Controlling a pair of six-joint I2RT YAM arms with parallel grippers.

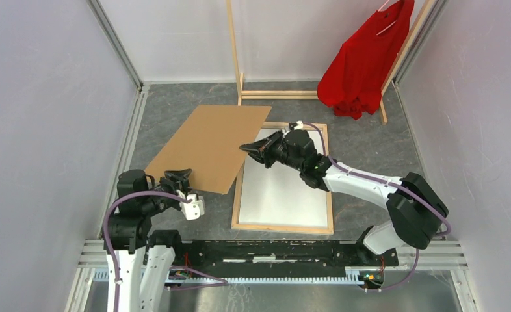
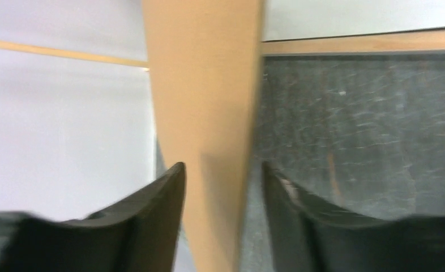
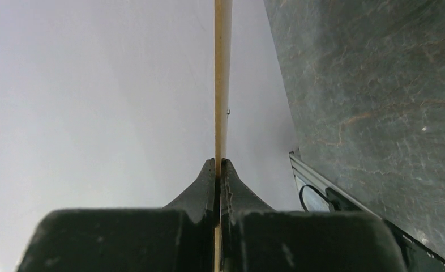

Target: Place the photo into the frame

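The photo (image 1: pixel 207 146) shows its plain brown back and hangs tilted above the grey table, its right part over the frame's left side. The frame (image 1: pixel 282 227) lies flat with a light wood rim around a white panel. My right gripper (image 1: pixel 248 148) is shut on the photo's right edge. In the right wrist view that edge (image 3: pixel 222 85) runs as a thin line out of the pinched gripper (image 3: pixel 218 164). My left gripper (image 1: pixel 178 175) sits at the photo's near edge. In the left wrist view its jaws (image 2: pixel 221 170) straddle the brown board (image 2: pixel 209 113), with a gap at the right finger.
A tall wooden clothes rack (image 1: pixel 279 95) with a red shirt (image 1: pixel 363 58) stands at the back, just beyond the frame. White walls close in on the left, back and right. A metal rail (image 1: pixel 272 250) with the arm bases runs along the near edge.
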